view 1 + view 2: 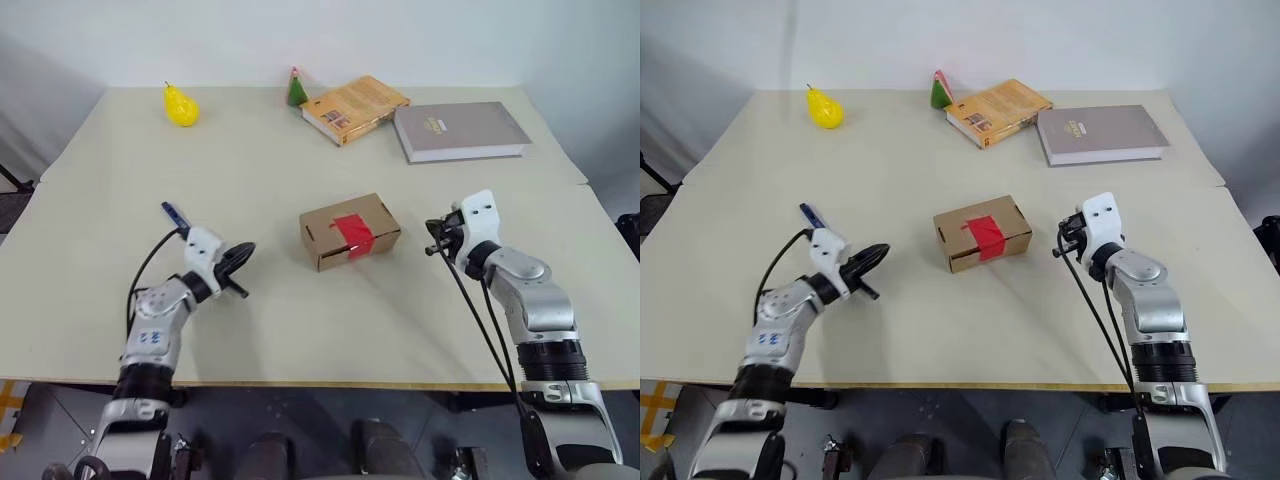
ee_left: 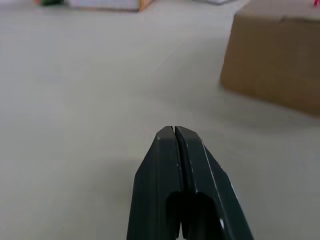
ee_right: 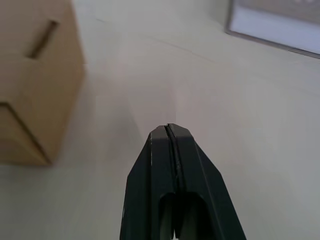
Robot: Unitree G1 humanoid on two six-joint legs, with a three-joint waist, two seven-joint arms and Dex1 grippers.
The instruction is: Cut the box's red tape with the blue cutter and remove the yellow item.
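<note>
The box sits near the middle of the surface, flaps shut, with the red tape running across its top and down the near side. Whatever is inside is hidden. The left hand is to the box's left, fingers pressed together and holding nothing; the right hand is to its right, likewise closed and empty. The blue cutter lies left of the box, beyond the left hand, its near end covered by that wrist. Far behind the box are 2 books, a pear and a small green and pink thing, too small to identify.
</note>
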